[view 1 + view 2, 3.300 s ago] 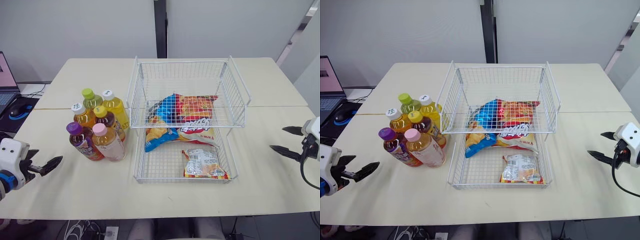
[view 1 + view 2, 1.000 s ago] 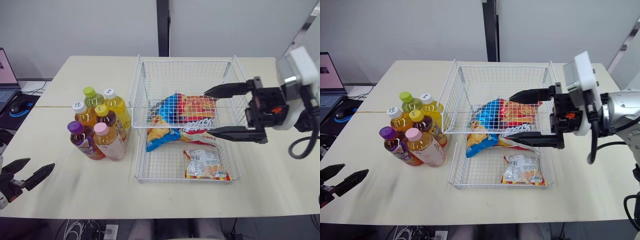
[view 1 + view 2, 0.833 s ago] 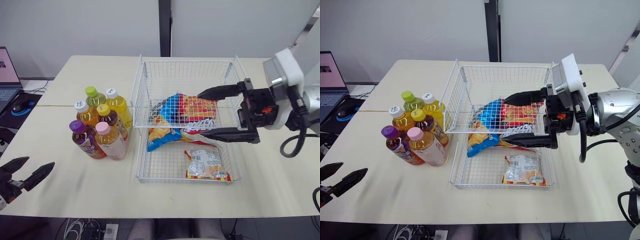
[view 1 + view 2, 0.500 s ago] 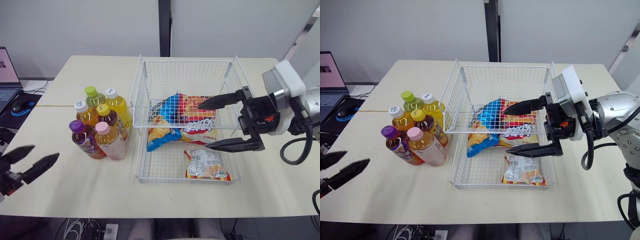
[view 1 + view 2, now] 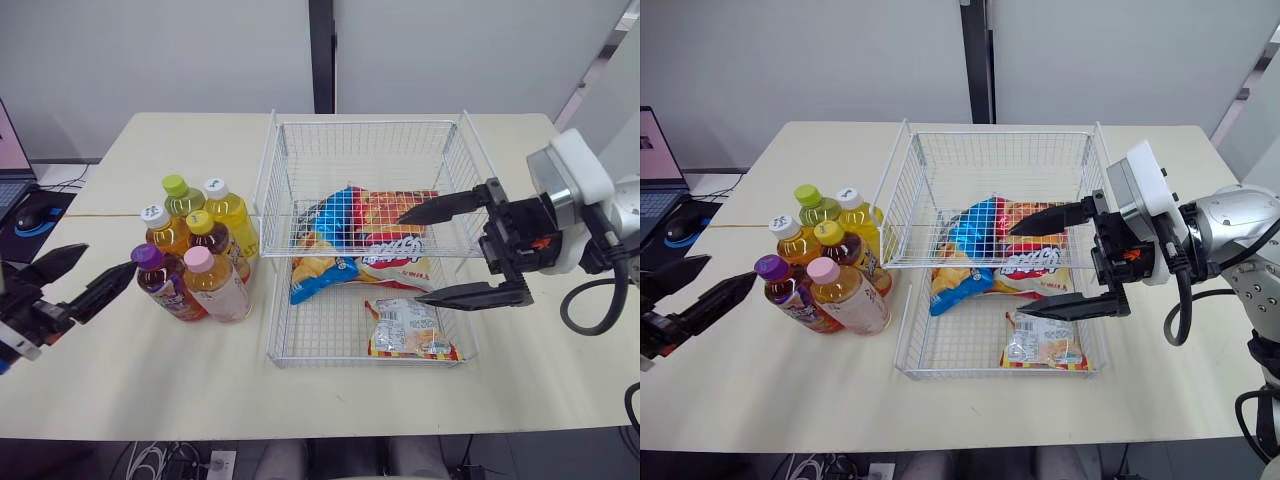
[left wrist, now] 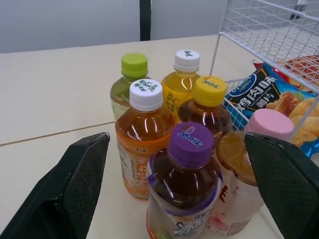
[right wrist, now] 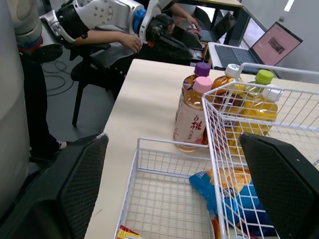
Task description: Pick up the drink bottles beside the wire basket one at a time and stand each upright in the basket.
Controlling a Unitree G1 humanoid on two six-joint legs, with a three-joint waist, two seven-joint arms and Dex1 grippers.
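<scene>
Several drink bottles stand upright in a tight cluster on the table (image 5: 150,380), just left of the wire basket (image 5: 365,123). The nearest are a purple-capped bottle (image 5: 158,284) and a pink-capped bottle (image 5: 214,285); white-, yellow- and green-capped ones (image 6: 134,79) stand behind. My left gripper (image 5: 108,260) is open, raised well above the table left of the purple-capped bottle and apart from it. Its fingers (image 6: 82,174) frame the cluster in the left wrist view. My right gripper (image 5: 409,258) is wide open and empty, reaching over the basket's right half.
Snack bags (image 5: 370,235) and a small packet (image 5: 410,328) lie in the basket. A laptop (image 5: 655,150) and a mouse (image 5: 28,215) sit off the table's left side. Bare table stretches in front of the bottles and right of the basket.
My right gripper swung in from the table's right edge to over the basket. My left gripper rose and moved right, closer to the purple-capped bottle.
</scene>
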